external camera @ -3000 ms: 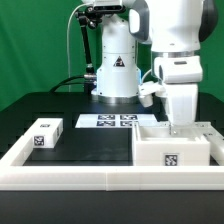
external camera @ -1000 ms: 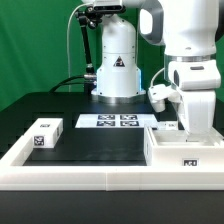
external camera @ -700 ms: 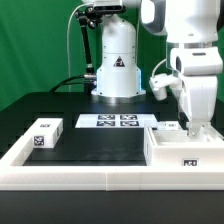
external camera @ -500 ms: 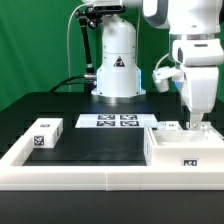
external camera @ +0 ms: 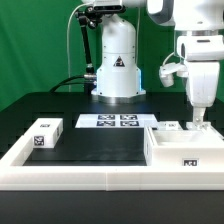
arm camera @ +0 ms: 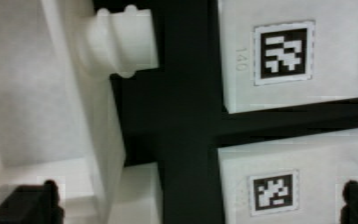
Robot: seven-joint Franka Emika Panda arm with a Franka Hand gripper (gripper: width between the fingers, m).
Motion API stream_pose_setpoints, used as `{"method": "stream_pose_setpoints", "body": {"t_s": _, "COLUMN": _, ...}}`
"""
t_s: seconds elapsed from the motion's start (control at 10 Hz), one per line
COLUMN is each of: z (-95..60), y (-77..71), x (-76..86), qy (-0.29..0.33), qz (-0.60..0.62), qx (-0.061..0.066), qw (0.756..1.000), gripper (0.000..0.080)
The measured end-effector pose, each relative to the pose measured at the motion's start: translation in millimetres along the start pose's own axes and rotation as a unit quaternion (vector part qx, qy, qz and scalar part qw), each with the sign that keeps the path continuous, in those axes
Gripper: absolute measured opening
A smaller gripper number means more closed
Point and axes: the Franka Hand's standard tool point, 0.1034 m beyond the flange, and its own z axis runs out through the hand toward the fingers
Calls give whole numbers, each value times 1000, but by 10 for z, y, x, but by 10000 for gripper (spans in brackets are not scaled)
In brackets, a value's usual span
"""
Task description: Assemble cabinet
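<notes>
Risen clear since the earlier frames, the fingers (external camera: pixel 200 118) hang wide open and empty over the cabinet body (external camera: pixel 185 150), which lies at 4 o'clock on the counter (external camera: pixel 100 150). The small block (external camera: pixel 45 133) sits at 8 o'clock. If that block is next, the arm would do best to travel high, then descend squarely astride it. The wrist view shows a white knob (arm camera: pixel 119 40) and two square tags (arm camera: pixel 286 50). No words are legible in either view, only tag patterns and a small printed number.

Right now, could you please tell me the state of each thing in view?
gripper: open, holding nothing, over the cabinet body.
cabinet body: resting on the table, not held.
small block: resting apart at the exterior view's left, untouched.
marker board: flat on the table.
</notes>
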Motion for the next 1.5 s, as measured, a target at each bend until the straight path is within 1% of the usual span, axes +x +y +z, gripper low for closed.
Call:
{"method": "stream_pose_setpoints", "body": {"t_s": 0.2, "z": 33, "y": -167, "x": 19, "qy": 5, "qz": -4, "qx": -5, "qw": 1000, "gripper": 796}}
{"method": "stream_pose_setpoints", "body": {"t_s": 0.3, "z": 67, "y": -301, "x": 59, "qy": 6, "qz": -11, "qx": -2, "qw": 1000, "gripper": 796}}
{"method": "stream_pose_setpoints", "body": {"t_s": 0.4, "z": 106, "y": -409, "x": 126, "qy": 7, "qz": -21, "qx": 5, "qw": 1000, "gripper": 796}}
{"method": "stream_pose_setpoints", "body": {"t_s": 0.6, "z": 204, "y": -524, "x": 230, "qy": 10, "qz": -29, "qx": 15, "qw": 999, "gripper": 796}}
{"method": "stream_pose_setpoints", "body": {"t_s": 0.8, "z": 350, "y": -572, "x": 276, "qy": 19, "qz": -28, "qx": 17, "qw": 999, "gripper": 796}}
{"method": "stream_pose_setpoints", "body": {"t_s": 0.9, "z": 416, "y": -603, "x": 291, "qy": 22, "qz": -26, "qx": 20, "qw": 999, "gripper": 796}}
{"method": "stream_pose_setpoints", "body": {"t_s": 1.1, "z": 500, "y": -641, "x": 313, "qy": 27, "qz": -25, "qx": 22, "qw": 999, "gripper": 796}}
{"method": "stream_pose_setpoints", "body": {"t_s": 1.2, "z": 502, "y": -643, "x": 326, "qy": 27, "qz": -23, "qx": 22, "qw": 999, "gripper": 796}}
{"method": "stream_pose_setpoints", "body": {"t_s": 1.3, "z": 489, "y": -630, "x": 348, "qy": 28, "qz": -21, "qx": 21, "qw": 999, "gripper": 675}}
{"method": "stream_pose_setpoints", "body": {"t_s": 1.4, "z": 493, "y": -632, "x": 349, "qy": 28, "qz": -21, "qx": 21, "qw": 999, "gripper": 675}}
{"method": "stream_pose_setpoints", "body": {"t_s": 1.5, "z": 503, "y": -635, "x": 339, "qy": 28, "qz": -20, "qx": 22, "qw": 999, "gripper": 537}}
